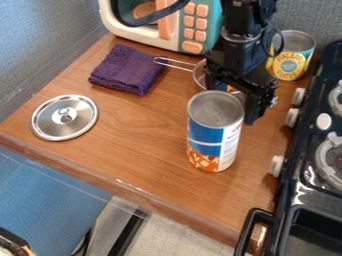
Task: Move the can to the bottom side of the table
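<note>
In the camera view the black gripper [235, 92] hangs down from the top edge, right of centre, directly behind a tall can [214, 137] with a blue, white and orange label. Its fingers are spread apart; the right one comes down beside the can's upper right side, and the left one is partly hidden behind the can's rim. The can stands upright on the wooden table [133, 145], right of the middle. Whether the fingers touch it cannot be told.
A yellow-labelled can [291, 56] stands at the back right, by the stove [314, 175]. A wire-handled strainer [199, 74] lies partly behind the gripper. Purple cloth [129, 70], metal lid [65, 117] and toy microwave [167, 22] are to the left and back.
</note>
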`<control>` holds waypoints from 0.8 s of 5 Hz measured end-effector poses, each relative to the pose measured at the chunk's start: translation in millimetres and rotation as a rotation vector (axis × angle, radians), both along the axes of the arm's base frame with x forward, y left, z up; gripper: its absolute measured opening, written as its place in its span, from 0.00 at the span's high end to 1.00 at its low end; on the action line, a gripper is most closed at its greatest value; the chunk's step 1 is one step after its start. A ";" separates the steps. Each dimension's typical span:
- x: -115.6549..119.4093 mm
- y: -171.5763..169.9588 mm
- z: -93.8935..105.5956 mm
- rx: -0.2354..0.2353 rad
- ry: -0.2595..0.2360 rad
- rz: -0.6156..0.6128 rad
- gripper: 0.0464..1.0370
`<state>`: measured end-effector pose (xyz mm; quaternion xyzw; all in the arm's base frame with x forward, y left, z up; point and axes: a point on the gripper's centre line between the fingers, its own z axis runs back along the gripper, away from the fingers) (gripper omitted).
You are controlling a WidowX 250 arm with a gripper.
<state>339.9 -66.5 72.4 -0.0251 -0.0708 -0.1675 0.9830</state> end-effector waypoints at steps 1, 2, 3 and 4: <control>-13.1 6.0 -1.6 0.030 0.006 -0.018 0.04; -27.7 12.1 -2.7 0.057 0.015 -0.040 0.04; -40.9 18.2 -4.0 0.075 0.021 -0.053 0.04; -47.0 27.2 -0.1 0.060 0.018 -0.032 0.04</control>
